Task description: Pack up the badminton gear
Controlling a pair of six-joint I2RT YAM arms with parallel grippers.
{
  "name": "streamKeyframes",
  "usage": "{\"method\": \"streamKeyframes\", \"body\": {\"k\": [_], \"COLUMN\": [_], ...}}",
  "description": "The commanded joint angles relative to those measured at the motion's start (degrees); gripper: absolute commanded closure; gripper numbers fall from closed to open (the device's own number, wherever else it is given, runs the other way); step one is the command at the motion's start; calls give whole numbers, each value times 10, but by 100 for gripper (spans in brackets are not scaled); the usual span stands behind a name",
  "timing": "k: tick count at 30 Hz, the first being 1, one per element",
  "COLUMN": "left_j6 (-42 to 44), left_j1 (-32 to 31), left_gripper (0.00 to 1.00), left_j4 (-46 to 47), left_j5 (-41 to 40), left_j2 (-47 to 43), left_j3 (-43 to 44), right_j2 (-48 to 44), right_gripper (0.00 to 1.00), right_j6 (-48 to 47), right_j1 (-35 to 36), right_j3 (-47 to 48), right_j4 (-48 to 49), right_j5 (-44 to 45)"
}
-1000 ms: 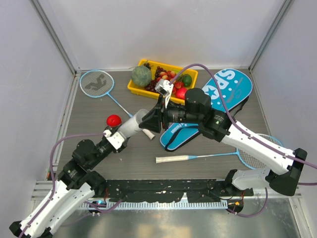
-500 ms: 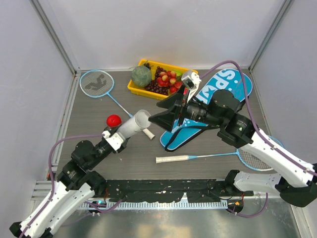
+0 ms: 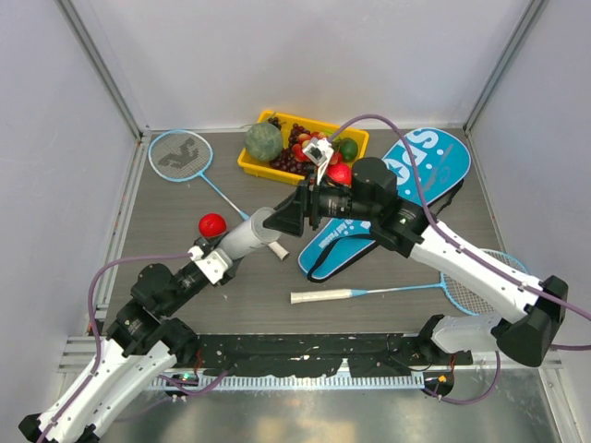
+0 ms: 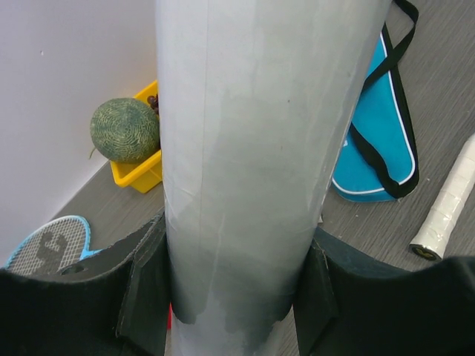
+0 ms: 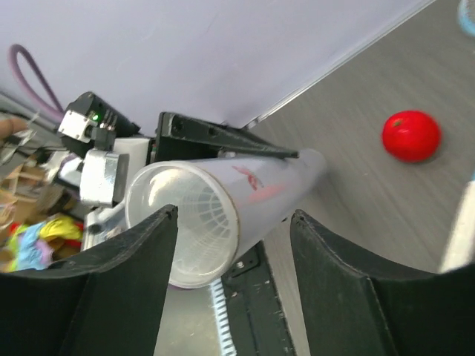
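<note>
2 rackets point(image 3: 180, 153) loose on desk point(image 3: 245, 300), bag point(image 3: 420, 171) looks unfilled. L hand point(image 4: 230, 293) clamped on tube point(image 4: 252, 148); R hand point(image 5: 234, 222) spread at its mouth, 1 shuttle point(image 5: 194, 216) inside.

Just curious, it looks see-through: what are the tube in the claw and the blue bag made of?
The tube is probably thin translucent white plastic, smooth and faintly glossy; its wall lets light through near the open mouth. The blue bag is likely smooth synthetic fabric or vinyl, judging by its flat sheen and white edge piping.
</note>
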Motion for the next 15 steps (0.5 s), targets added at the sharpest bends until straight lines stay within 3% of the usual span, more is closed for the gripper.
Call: {"method": "streamKeyframes", "body": {"k": [1,7,15], "left_j6": [7,16,77], "left_j1": [0,0,0], "left_gripper": [63,64,66], "left_j4": [57,64,69], "left_j5": [12,18,33], "left_j2": [-7,10,14], "left_j3": [6,16,23], "right_j2": [26,48,58], "right_gripper": [42,57,57], "right_j6": [58,97,107], "right_j1": [0,1,0], "right_j3": [-27,-58,-83], "right_j4": [92,142,136], "right_j5": [-77,-123,-183]}}
